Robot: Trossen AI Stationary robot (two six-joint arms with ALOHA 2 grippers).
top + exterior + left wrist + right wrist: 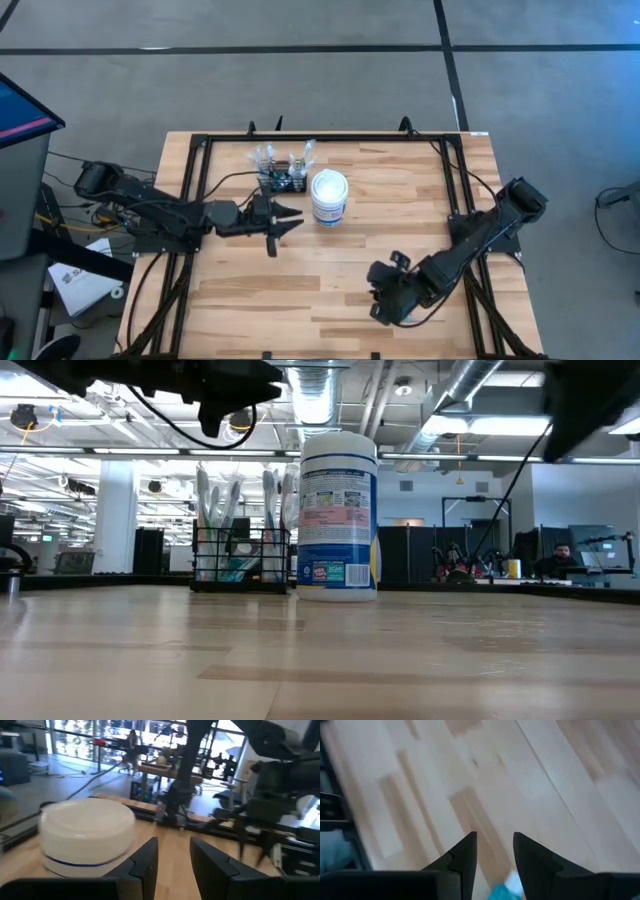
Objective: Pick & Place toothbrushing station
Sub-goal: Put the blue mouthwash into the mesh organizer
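My left end effector point(285, 221) has its two fingers point(145, 865) parted by a narrow gap with nothing between them, and it touches nothing. It hovers above the bench point(330, 275), just beside the white tub point(329, 197) on the left-arm side, pointing past it. The toothbrush rack point(282, 176), a small black wire caddy with brushes standing in it, sits on the bench touching or nearly touching the tub, on the far side of my left end effector. Open wood lies all around the tub toward the near edge and toward the right arm. The left arm reaches in nearly level from its side of the bench. My right end effector point(382, 305) is also slightly parted and empty, angled down over wood with something teal and white by its fingers, well apart from the tub, near the front edge.
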